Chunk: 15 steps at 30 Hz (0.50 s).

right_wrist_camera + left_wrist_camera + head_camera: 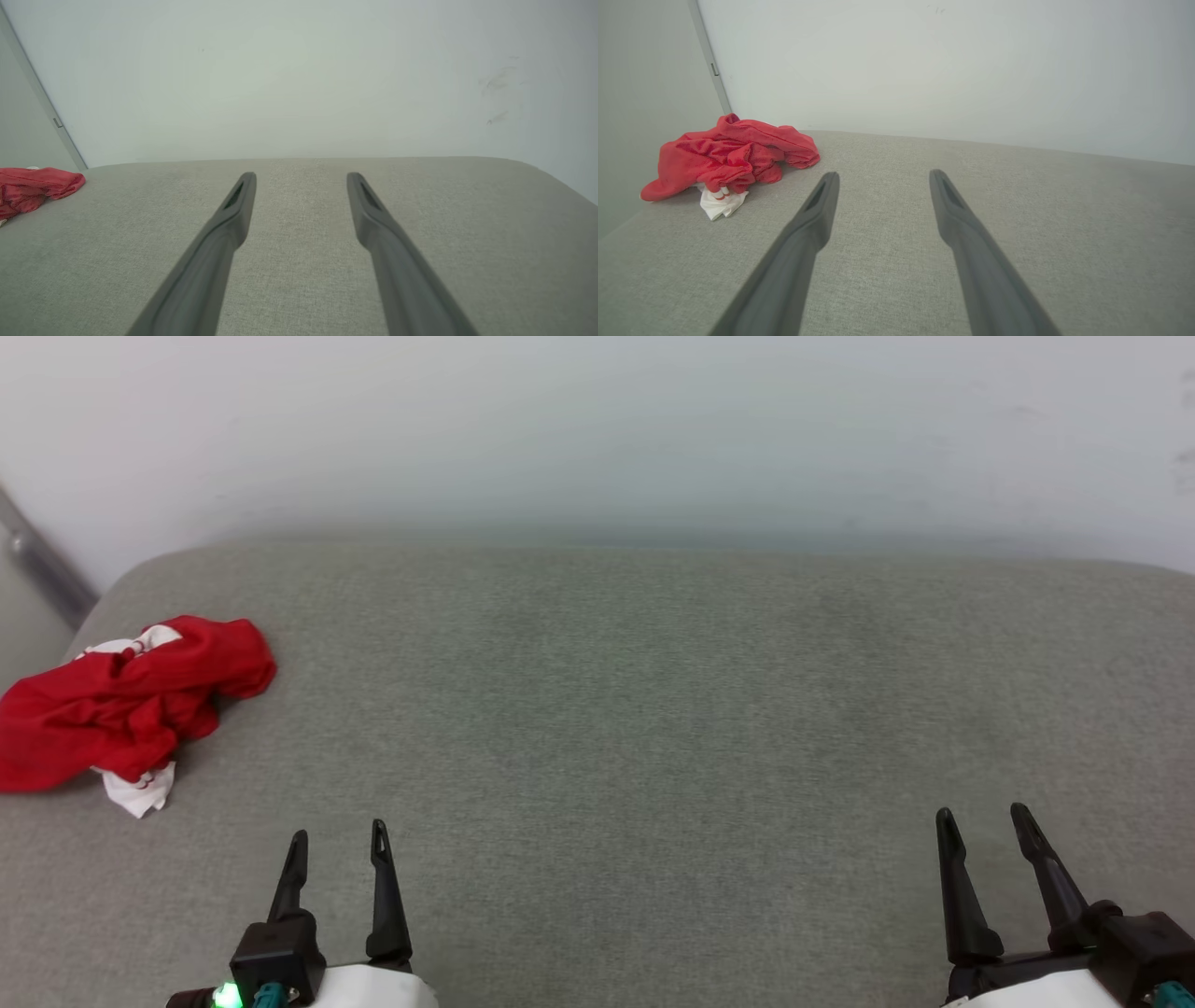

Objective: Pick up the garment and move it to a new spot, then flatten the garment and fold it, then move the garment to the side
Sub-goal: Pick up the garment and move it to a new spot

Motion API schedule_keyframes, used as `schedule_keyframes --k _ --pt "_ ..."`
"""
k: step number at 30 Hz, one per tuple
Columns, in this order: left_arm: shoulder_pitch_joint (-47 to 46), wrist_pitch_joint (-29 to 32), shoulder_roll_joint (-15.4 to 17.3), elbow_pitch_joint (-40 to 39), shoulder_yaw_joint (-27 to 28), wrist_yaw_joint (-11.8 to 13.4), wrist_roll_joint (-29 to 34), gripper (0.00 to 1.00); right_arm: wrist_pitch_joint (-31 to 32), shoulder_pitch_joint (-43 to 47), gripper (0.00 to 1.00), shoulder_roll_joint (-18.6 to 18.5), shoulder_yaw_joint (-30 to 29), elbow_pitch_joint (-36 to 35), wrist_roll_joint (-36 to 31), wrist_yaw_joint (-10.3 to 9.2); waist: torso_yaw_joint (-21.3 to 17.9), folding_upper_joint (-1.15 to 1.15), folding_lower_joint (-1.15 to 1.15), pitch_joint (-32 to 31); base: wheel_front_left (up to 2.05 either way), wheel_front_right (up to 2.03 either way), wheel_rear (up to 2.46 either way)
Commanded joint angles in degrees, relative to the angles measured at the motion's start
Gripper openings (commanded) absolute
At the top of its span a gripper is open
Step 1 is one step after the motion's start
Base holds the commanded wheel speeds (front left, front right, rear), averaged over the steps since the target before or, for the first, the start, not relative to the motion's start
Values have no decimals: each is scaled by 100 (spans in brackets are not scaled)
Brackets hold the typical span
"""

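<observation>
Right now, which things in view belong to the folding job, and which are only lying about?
For the job:
garment, crumpled at the far left
left gripper, open
right gripper, open

Just there:
grey pad under the garment
wall
grey bar by the wall

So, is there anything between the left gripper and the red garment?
Nothing visible. Plain grey surface lies between the left gripper, its fingers apart, and the crumpled garment, which sits ahead and to its left.

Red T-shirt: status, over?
Both open, empty: left tool, right tool. Crumpled red T-shirt at far left of grey fabric surface, untouched. Nothing seen in the way.
</observation>
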Motion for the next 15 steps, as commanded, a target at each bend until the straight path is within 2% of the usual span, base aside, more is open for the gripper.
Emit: schedule_keyframes --k 1,15 --pt "-48 -16 -4 4 21 -5 -13 100 -12 65 100 -1 2 -24 7 -2 79 0 0 5 0 0 0" --pt "-20 -16 -5 -53 314 -10 -44 100 -12 76 100 -1 95 -97 -122 -2 1302 0 0 41 0 0 0"
